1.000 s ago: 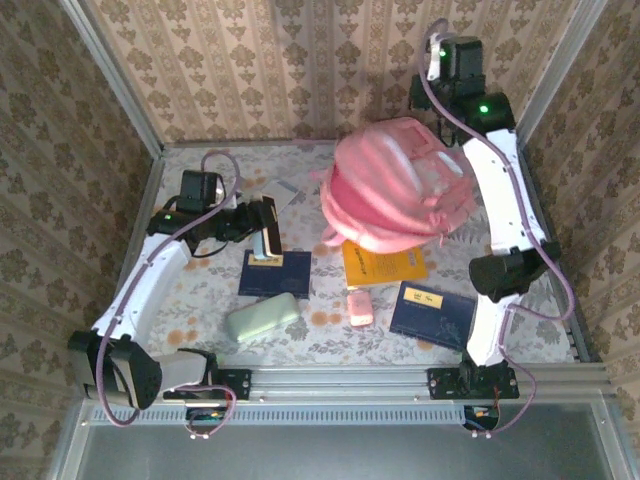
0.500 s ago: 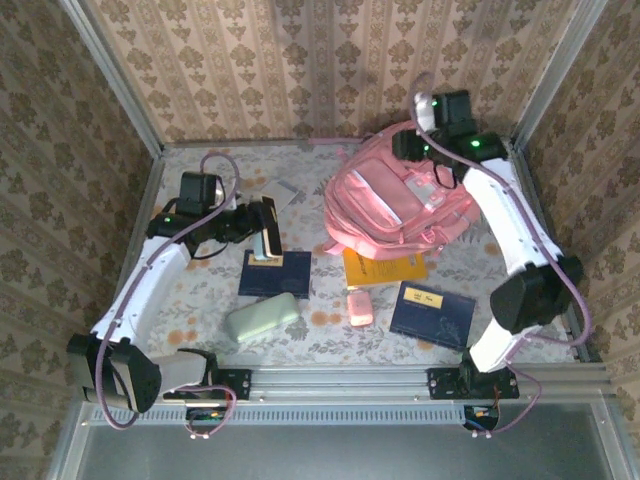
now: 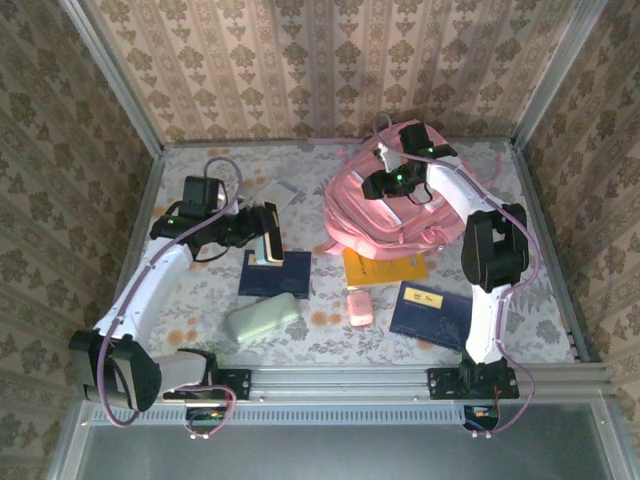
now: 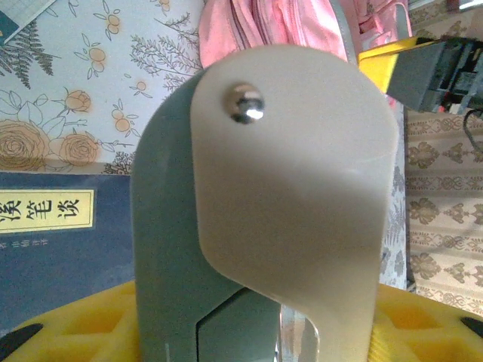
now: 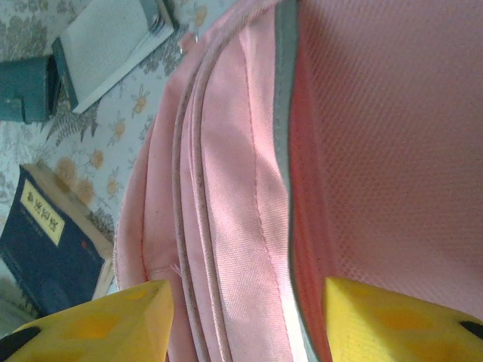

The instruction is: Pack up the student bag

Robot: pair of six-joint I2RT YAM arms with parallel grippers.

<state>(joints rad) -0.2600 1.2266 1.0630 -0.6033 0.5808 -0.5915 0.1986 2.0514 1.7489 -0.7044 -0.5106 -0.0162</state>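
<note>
Left end effector (image 4: 256,335): pinching a snap case — base cut off.
Right end effector (image 5: 249,332): spread astride the student bag (image 5: 377,151) seam.
Top view: bag at 1 o'clock — right grip indistinct.

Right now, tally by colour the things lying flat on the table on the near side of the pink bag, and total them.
Dark blue books: 2
Orange book: 1
Pale green case: 1
Small pink item: 1
Total: 5
</note>
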